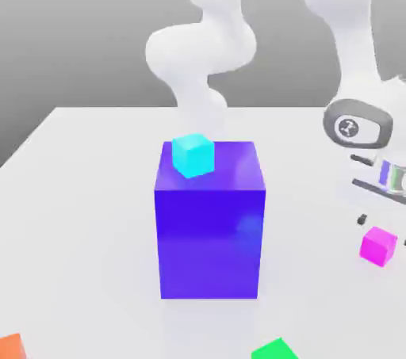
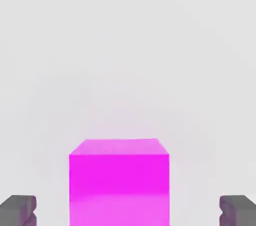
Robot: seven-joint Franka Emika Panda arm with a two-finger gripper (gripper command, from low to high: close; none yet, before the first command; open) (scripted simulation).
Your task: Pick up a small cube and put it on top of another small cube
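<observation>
Zero cubes stacked | pincer (image 2: pixel 128 211) wide, nothing gripped, fingertips either side of magenta cube (image 1: pixel 378 246) | cube on surface (image 1: pixel 87 215), right of blue block (image 1: pixel 209 242) in the exterior view | left: grasp, lift, place

place: simulated robot lab; white arm (image 1: pixel 361 40); pale tabletop (image 1: pixel 87 215); plain grey backdrop (image 1: pixel 87 32)
</observation>
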